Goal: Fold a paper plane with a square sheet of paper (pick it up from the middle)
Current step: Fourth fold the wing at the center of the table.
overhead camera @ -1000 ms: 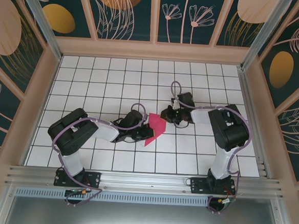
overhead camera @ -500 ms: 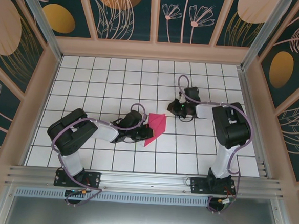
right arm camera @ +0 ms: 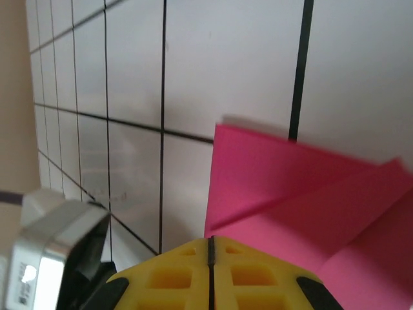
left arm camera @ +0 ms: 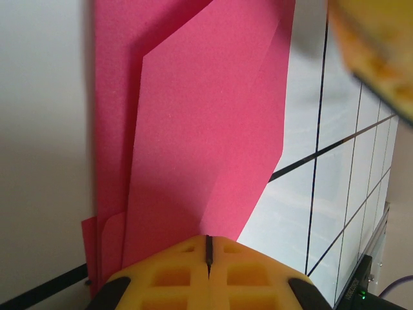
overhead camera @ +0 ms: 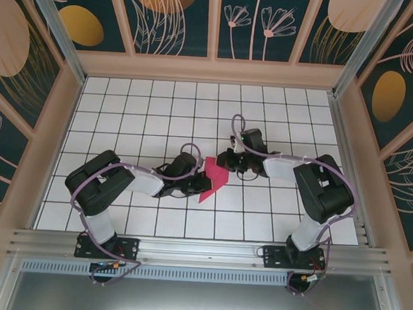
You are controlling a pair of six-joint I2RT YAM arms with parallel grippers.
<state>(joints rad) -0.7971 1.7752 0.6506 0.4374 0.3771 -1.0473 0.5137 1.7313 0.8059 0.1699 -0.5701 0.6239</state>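
Note:
The square sheet of paper [overhead camera: 217,175] is magenta-pink and folded into overlapping layers, lying near the middle of the grid table. My left gripper [overhead camera: 199,183] is at its left edge. In the left wrist view the paper [left arm camera: 206,129] runs straight into my shut left gripper [left arm camera: 208,240], and a crease ends at the slit between the yellow fingers. My right gripper [overhead camera: 226,161] sits at the paper's upper right edge. In the right wrist view the right gripper [right arm camera: 211,240] is shut, its tips beside the corner of a folded flap of the paper [right arm camera: 290,187].
The white grid table [overhead camera: 145,115] spreads around the paper, with patterned walls [overhead camera: 216,21] behind and at the sides. A metal rail [overhead camera: 200,252] runs along the near edge. Part of the left arm [right arm camera: 51,258] shows close at the lower left of the right wrist view.
The right gripper swung away to the right and back, then returned to the paper's upper right edge. The upper flap lies a little differently. The left arm has stayed put.

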